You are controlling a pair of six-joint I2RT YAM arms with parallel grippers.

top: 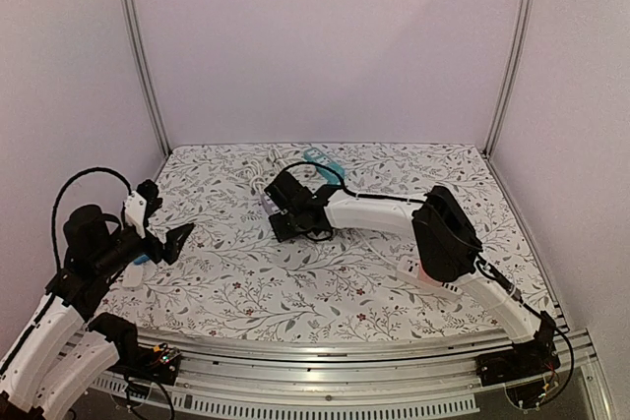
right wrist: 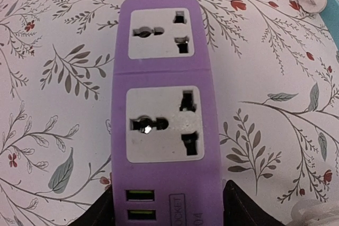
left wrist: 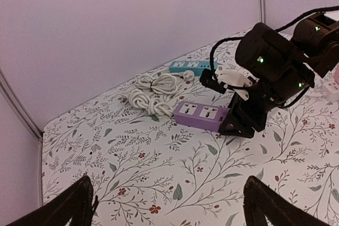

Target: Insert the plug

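While the top camera looks down on the flowered table [top: 295, 292], the left gripper [top: 175, 243] hangs near the left edge with its fingers spread wide and nothing between them. The right arm stretches across to the middle of the table, where the right gripper [top: 285, 215] sits low over the cloth. From this view its fingers are too dark to read. Behind it lie white coiled cables [top: 260, 174] and a teal power strip [top: 320, 158].

From the left wrist, that arm's own fingertips [left wrist: 79, 205] frame the bottom corners, far apart, above bare cloth. Across the table a purple power strip [left wrist: 198, 114] lies flat with two socket faces up, and the right gripper stands at its right end. The white plug [left wrist: 188, 75] lies on the cloth just beside the teal strip, next to the cables and apart from the purple strip.

From the right wrist, the purple strip runs straight up the middle with its USB end nearest, and one dark finger sits close against each long side. Whether they pinch the strip or merely flank it I cannot tell. The plug lies at the top right corner, on the cloth, away from both sockets.
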